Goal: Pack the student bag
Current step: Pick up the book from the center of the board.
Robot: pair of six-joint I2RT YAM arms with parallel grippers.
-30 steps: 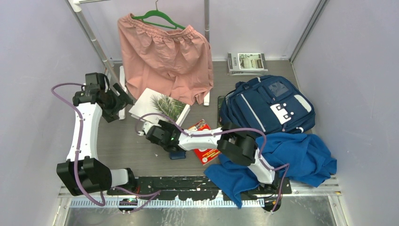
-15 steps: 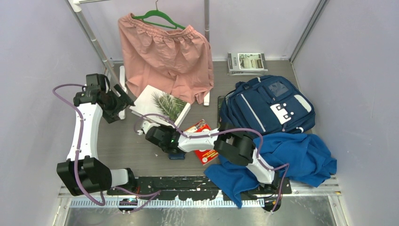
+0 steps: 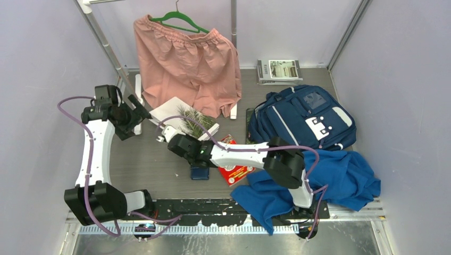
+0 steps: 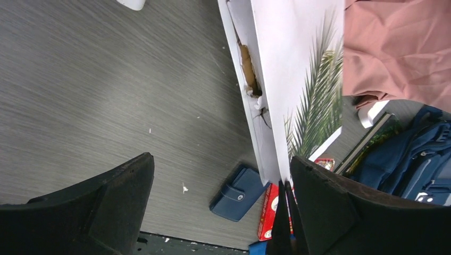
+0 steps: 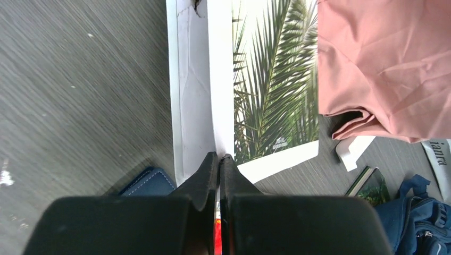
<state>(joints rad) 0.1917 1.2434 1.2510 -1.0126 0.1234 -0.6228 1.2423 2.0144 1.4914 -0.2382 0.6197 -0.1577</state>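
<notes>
Step looks like grabbing the book point(image 5: 266, 90): right pincer point(image 5: 219, 158) clamped on its near edge, left pincer point(image 4: 220, 159) spread wide beside it. Bag point(image 3: 303, 117) sits far right, so next: lift, carry over.

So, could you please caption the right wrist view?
Right gripper shut on the near edge of the book, which overlaps the pink shorts.

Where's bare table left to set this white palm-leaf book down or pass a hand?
Widest bare patch: grey tabletop between the left arm, the white palm-leaf book and the small navy wallet. A smaller strip lies at the back, between the pink shorts and the stacked magazines. Crowded on the right: navy striped backpack, royal-blue cloth, red packet.
</notes>
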